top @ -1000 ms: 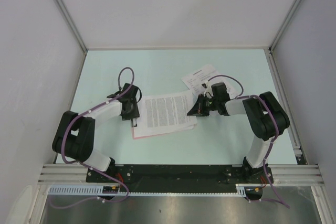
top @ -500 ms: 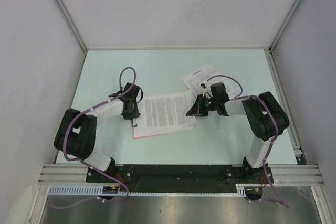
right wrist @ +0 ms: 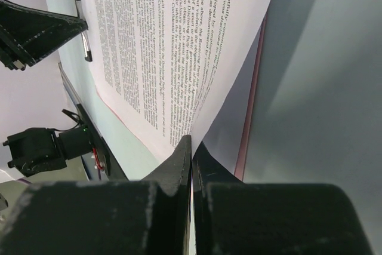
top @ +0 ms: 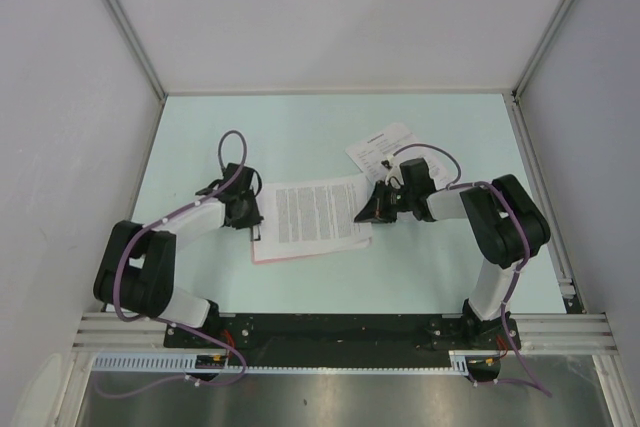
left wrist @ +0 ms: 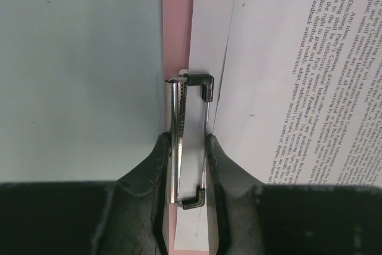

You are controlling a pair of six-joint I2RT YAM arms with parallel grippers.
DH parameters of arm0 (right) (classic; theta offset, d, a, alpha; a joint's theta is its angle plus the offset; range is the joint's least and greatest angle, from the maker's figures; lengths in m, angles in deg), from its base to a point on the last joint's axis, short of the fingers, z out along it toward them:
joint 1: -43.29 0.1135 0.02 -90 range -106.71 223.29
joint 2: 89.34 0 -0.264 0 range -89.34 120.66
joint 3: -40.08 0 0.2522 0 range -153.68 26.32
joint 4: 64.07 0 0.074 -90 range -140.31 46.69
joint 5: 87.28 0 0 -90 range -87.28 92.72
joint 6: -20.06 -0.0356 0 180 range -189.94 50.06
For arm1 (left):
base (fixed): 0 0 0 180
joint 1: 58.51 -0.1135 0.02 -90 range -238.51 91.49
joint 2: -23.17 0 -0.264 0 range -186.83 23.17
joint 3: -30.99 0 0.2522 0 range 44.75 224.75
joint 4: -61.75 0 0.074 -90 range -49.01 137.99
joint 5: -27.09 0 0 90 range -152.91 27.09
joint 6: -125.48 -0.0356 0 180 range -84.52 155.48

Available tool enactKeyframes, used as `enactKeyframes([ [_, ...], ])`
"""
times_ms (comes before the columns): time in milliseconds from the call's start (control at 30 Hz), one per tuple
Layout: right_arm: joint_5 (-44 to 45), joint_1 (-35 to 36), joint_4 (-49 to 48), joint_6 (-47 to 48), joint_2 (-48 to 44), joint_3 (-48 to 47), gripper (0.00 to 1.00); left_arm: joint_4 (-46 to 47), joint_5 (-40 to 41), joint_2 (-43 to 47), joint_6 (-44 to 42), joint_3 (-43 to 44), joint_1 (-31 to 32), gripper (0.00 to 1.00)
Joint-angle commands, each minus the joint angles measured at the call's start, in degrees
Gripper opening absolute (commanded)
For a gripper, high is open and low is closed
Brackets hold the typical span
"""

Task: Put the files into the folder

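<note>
Top view: we see the folder [top: 290, 255] only as a thin pink strip under the printed files [top: 315, 212]. A loose sheet [top: 383, 148] is partly hidden by the right gripper [top: 368, 212]. Left wrist: the left gripper [left wrist: 188, 171] presses both sides of the wire metal clip [left wrist: 190, 141]. Right wrist: the fingers are pinched onto the files' paper edge, which is raised off the folder.

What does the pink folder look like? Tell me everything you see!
The pink folder is a thin, flat board lying on the pale table. Printed sheets cover most of it, so only its pink edges peek out. A shiny metal clip with black tips sits at one short edge, pinched by the left gripper.
</note>
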Motion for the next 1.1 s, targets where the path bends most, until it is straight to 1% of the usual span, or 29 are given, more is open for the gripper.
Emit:
enactKeyframes([
  [0, -0.25, -0.07, 1.93, 2.35, -0.18, 0.08, 0.0, 4.81, -8.92, 1.56, 1.14, -4.55, -2.44, 0.0],
  [167, -1.83, -1.38, 4.22, 5.24, -0.45, 0.08, 0.0, 6.4, -10.96, 2.0, -0.71, -5.08, -3.85, 0.0],
  [200, -3.75, -1.74, 3.96, 5.86, -0.01, 0.08, 0.0, 6.4, -11.22, 1.74, -1.23, -4.82, -3.85, 0.0],
  [333, -6.41, -2.53, 4.3, 8.41, 1.13, -0.79, 0.0, 5.61, -11.92, 1.21, -3.87, -4.03, -3.85, 0.0],
  [400, -3.87, -1.57, 5.71, 9.03, 1.14, -2.11, 0.0, 5.09, -12.01, 1.3, -4.23, -3.77, -3.85, 0.0],
  [467, -2.11, -0.69, 5.01, 8.24, 0.96, -2.38, 0.0, 4.82, -12.01, 1.83, -4.23, -3.85, -3.85, 0.0],
  [500, 0.16, -0.42, 4.66, 6.67, 0.96, -2.38, 0.0, 4.73, -12.01, 2.09, -4.23, -4.03, -3.85, 0.0],
  [600, 2.2, 0.28, 3.26, 3.59, 1.4, -2.38, 0.0, 4.91, -12.45, 3.14, -3.61, -4.55, -3.85, 0.0],
  [700, 5.89, 1.42, 3.16, 2.53, 1.05, -2.47, 0.0, 5.7, -14.38, 3.59, -2.73, -5.08, -3.85, 0.0],
  [900, 7.74, 2.04, 4.04, 2.61, 0.34, -2.38, 0.0, 9.12, -18.77, 3.41, -0.54, -6.93, -4.38, 0.0],
  [1067, 7.74, 1.86, 4.48, 2.79, 0.43, -2.38, 0.0, 10.27, -19.04, 4.29, 0.08, -7.63, -4.55, 0.0],
])
